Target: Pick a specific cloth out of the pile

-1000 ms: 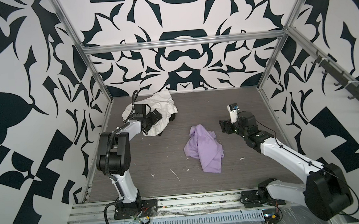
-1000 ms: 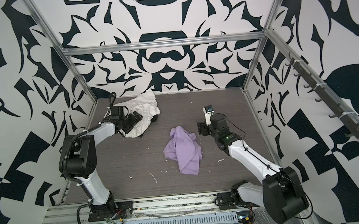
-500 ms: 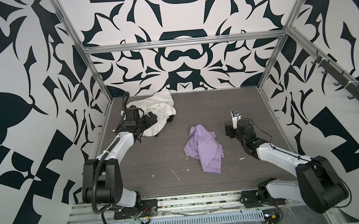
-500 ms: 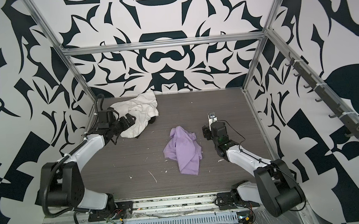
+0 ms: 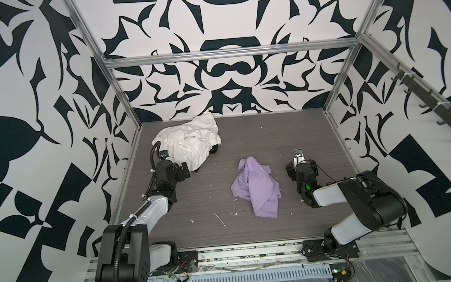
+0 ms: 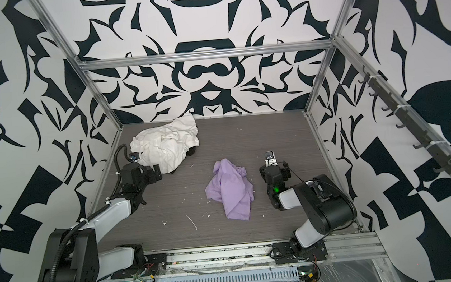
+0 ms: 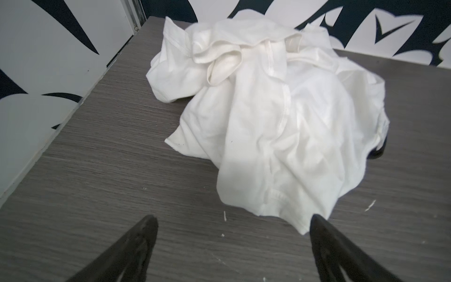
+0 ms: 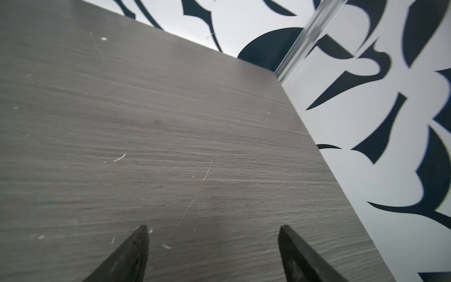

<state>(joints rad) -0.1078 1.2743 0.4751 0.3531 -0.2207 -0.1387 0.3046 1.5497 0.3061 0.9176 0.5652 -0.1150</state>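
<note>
Much bare table (image 5: 287, 142) all around the cloth (image 5: 255, 190), pile (image 5: 188, 143) apart.

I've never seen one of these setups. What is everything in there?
crumpled lilac fabric cloth: one, light purple, mid-table, apart from the heap.
heap of crumpled off-white cloth: one, off-white, table's far left corner.
small black fabric piece: one, black, partly hidden at the heap's right edge.
grey wood-grain table: one, grey, the booth's floor.
tiny white scraps: several, white, scattered on the table.
dark hook rail: one, dark grey, right wall.
patterned wall panels: three, black-and-white, around the table.
left gripper: one, black, open, facing the heap's near edge.
right gripper: one, black, open, over bare table right of the lilac cloth.
</note>
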